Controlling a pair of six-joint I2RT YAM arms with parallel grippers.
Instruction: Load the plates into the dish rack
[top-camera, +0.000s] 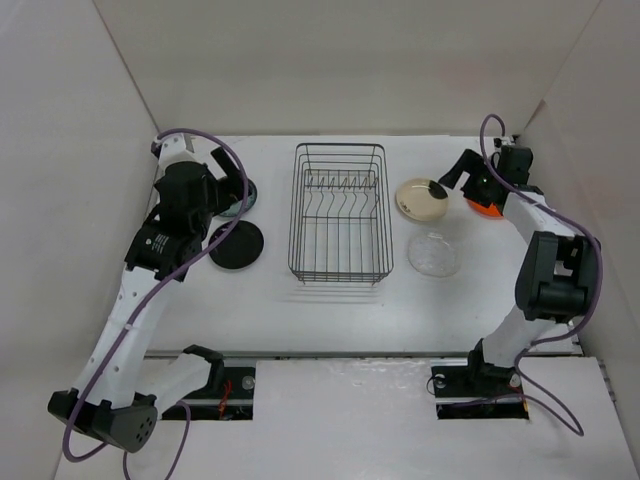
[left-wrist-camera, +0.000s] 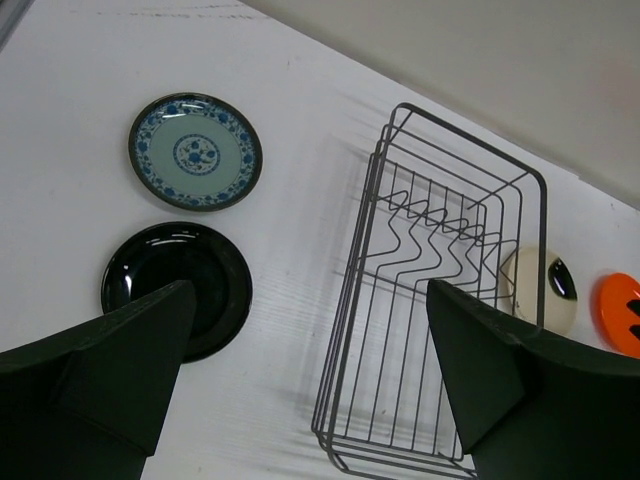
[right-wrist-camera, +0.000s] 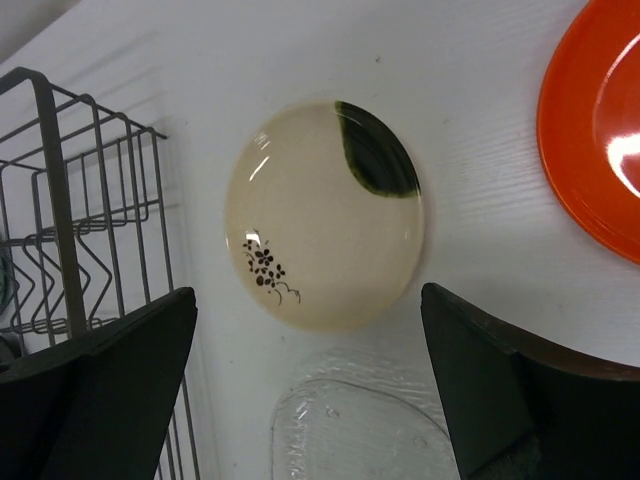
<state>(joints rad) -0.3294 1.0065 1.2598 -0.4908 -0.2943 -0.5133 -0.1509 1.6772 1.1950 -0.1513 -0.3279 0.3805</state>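
The black wire dish rack (top-camera: 293, 215) stands mid-table with nothing in it. The glossy black plate (top-camera: 237, 245) and the teal patterned plate (left-wrist-camera: 195, 151) lie flat left of it. The cream plate with a dark patch (top-camera: 422, 198), the clear glass plate (top-camera: 434, 254) and the orange plate (top-camera: 486, 209) lie flat on its right. My left gripper (top-camera: 232, 185) hovers open and empty over the teal plate, hiding most of it from above. My right gripper (top-camera: 458, 175) hovers open and empty between the cream (right-wrist-camera: 325, 215) and orange (right-wrist-camera: 595, 130) plates.
White walls enclose the table at left, back and right. The rack (left-wrist-camera: 440, 300) lies between the two arms. The glass plate (right-wrist-camera: 355, 430) lies just in front of the cream plate, close to the rack's right wall (right-wrist-camera: 80, 230).
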